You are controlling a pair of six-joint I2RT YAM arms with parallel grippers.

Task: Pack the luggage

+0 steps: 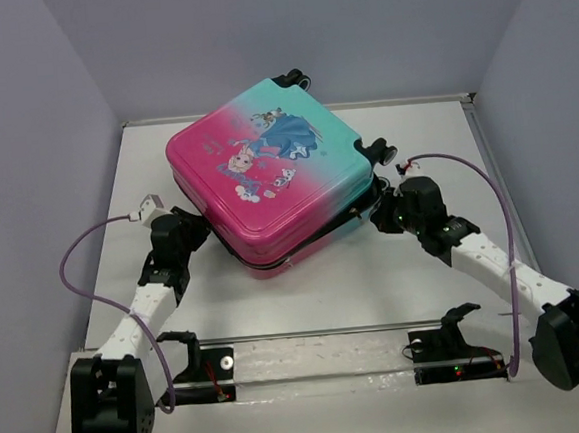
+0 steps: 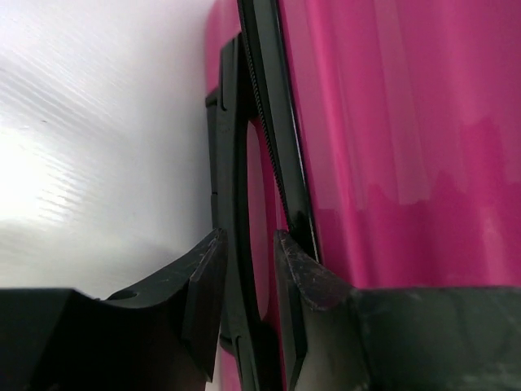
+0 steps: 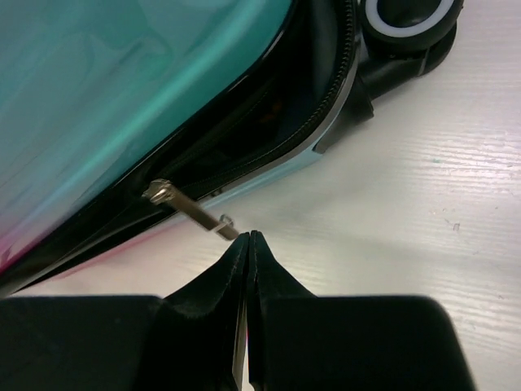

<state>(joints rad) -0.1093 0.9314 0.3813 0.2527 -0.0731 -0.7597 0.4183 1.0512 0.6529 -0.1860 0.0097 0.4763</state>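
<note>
The luggage [image 1: 266, 178] lies flat on the white table with its pink-to-teal princess shell facing up. Its lid is down, but a dark gap shows along the zipper seam [image 3: 269, 138]. At its near left corner my left gripper [image 1: 203, 235] has its fingers on either side of the black side handle [image 2: 232, 163], still part open around it. My right gripper [image 1: 385, 214] is at the right front edge. Its fingertips [image 3: 247, 236] are pressed together on the end of the metal zipper pull [image 3: 191, 210], which sticks out from the teal shell [image 3: 122, 81].
Black wheels [image 1: 294, 78] [image 1: 387, 152] stick out at the luggage's far and right corners, and one wheel [image 3: 407, 20] sits close above my right gripper. Grey walls border the table on three sides. A clear bar with the arm mounts [image 1: 320, 354] runs along the near edge.
</note>
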